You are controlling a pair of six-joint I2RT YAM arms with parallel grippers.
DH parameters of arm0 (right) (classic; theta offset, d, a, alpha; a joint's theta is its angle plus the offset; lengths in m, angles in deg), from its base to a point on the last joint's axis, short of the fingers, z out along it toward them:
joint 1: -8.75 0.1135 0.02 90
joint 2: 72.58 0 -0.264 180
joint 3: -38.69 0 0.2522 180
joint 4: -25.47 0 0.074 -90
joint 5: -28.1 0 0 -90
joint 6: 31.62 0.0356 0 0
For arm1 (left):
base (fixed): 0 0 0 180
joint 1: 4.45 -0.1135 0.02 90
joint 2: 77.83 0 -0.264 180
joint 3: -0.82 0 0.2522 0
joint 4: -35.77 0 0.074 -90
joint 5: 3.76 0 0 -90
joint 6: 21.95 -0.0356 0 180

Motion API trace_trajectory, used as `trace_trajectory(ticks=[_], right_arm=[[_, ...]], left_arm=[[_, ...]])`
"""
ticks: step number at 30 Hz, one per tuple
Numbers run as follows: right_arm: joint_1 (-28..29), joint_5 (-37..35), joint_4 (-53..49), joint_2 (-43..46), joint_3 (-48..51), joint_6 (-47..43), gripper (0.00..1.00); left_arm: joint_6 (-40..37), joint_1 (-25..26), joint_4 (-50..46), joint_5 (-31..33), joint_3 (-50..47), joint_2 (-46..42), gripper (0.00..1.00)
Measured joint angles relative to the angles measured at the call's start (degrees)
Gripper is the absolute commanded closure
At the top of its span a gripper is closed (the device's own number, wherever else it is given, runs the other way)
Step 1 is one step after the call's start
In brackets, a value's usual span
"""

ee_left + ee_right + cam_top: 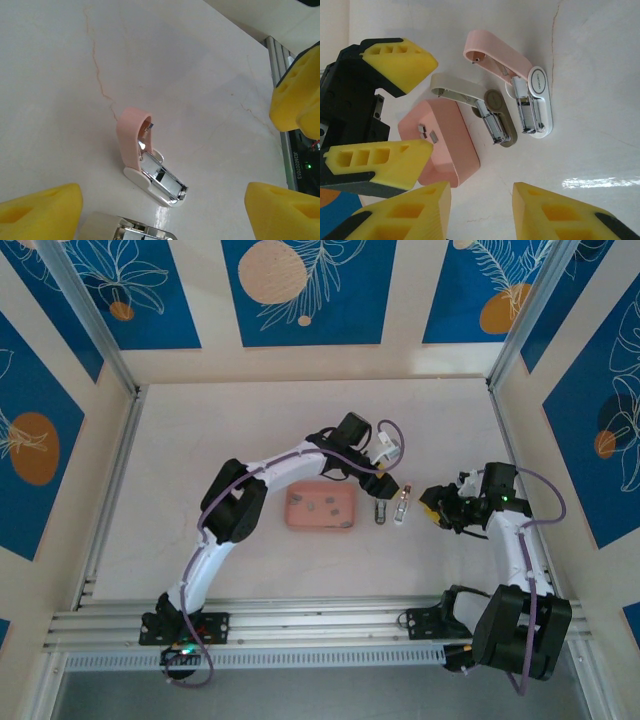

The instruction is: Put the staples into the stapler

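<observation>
Two staplers lie side by side with their tops swung open: a pink-and-white stapler (402, 505) (145, 160) (530, 95) and a beige-olive stapler (381, 510) (125, 227) (490, 112). Their metal channels face up. The staples (325, 506) (427, 132) are small grey strips lying in the pink tray (300, 520) (455, 155), left of the staplers. My left gripper (383, 478) (160, 220) hovers open just above the staplers, holding nothing. From the right, my right gripper (432, 508) (480, 210) faces the staplers, open and empty.
The left gripper's yellow fingers (400, 60) show over the tray's far side in the right wrist view. Aluminium rails (110, 490) border the pale table on the left, right and front. Patterned blue walls stand behind.
</observation>
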Motion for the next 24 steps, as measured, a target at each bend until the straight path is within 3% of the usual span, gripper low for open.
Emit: trace_trajectory(ticks=[16, 24], right_arm=[[-0.5, 0.6, -0.3, 1.6, 0.0, -0.6, 0.63], [-0.5, 1.0, -0.3, 1.6, 0.0, -0.6, 0.63]], left_arm=[[-4.9, 0.6, -1.5, -2.6, 0.0, -0.3, 0.17], [-8.0, 1.9, -3.0, -3.9, -5.0, -4.3, 0.16]])
